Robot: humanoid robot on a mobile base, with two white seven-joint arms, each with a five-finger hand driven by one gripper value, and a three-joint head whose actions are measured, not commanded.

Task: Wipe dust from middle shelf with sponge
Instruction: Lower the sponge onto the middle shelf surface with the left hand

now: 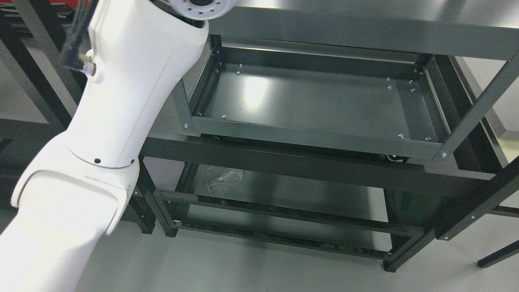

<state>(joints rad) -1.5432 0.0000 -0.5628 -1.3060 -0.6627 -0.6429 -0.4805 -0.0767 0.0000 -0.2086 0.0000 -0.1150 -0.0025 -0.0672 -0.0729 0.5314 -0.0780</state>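
Note:
A dark grey metal rack fills the head view. Its middle shelf [308,101] is a shallow grey tray with a raised rim and a bright glare patch on the left. My left arm [121,101], white and bulky, rises from the lower left up to the top edge, where its wrist flange leaves the picture. The hand itself is out of the frame. No sponge shows anywhere. The right arm is not in the picture.
The top shelf [365,28] crosses the upper edge. A lower shelf [292,190] holds a crumpled clear plastic bag [223,178]. Slanted rack posts [478,109] stand at the right. Grey floor lies below, and other dark racks stand at the far left.

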